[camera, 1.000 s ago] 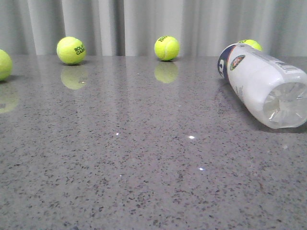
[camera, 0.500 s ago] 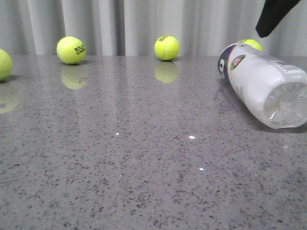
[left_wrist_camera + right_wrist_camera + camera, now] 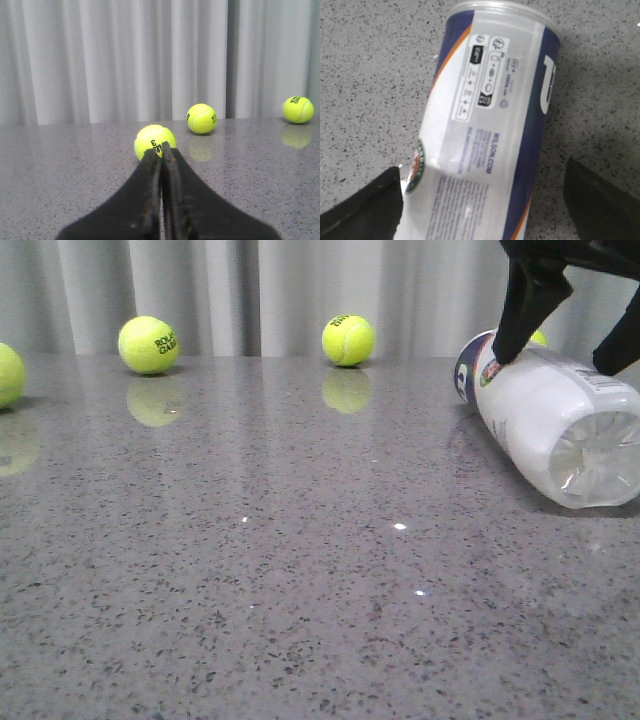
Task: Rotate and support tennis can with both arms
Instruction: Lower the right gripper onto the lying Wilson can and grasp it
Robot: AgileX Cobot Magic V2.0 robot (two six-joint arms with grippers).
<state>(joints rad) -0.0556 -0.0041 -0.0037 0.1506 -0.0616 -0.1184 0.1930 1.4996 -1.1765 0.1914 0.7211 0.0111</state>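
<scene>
The tennis can [image 3: 548,420] lies on its side at 3 o'clock; the right gripper [image 3: 560,350] spreads wide over it, and the left gripper [image 3: 161,152] is pressed together

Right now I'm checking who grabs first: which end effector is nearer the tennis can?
Right. The right end effector straddles the tennis can, open, one finger on each side. The left end effector is shut and faces tennis balls, with no can in its view.

"WILSON.COM" on tennis can [image 3: 485,135]; "3" on nearest tennis ball [image 3: 155,141]
</scene>
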